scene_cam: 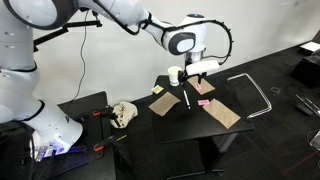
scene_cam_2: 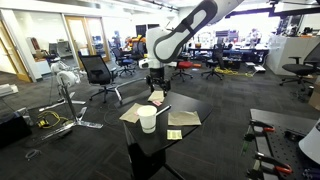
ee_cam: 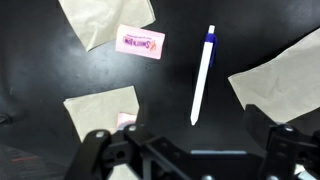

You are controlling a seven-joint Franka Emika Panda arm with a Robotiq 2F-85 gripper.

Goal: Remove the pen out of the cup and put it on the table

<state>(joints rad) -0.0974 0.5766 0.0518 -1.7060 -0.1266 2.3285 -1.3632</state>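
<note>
A white pen with a blue cap (ee_cam: 202,88) lies flat on the black table (ee_cam: 180,40), apart from everything else. It also shows in both exterior views (scene_cam: 185,98) (scene_cam_2: 161,110). A white cup stands upright on the table in both exterior views (scene_cam: 175,74) (scene_cam_2: 148,119); it is out of the wrist view. My gripper (ee_cam: 190,150) hovers above the pen, open and empty, with its fingers wide apart. It also shows in both exterior views, above the table (scene_cam: 194,78) (scene_cam_2: 155,88).
Several brown paper napkins (ee_cam: 105,18) (ee_cam: 275,85) lie around the pen, with a pink packet (ee_cam: 140,41) beside them. A second black table with a tan object (scene_cam: 123,112) stands nearby. Office chairs (scene_cam_2: 98,72) stand on the floor around the table.
</note>
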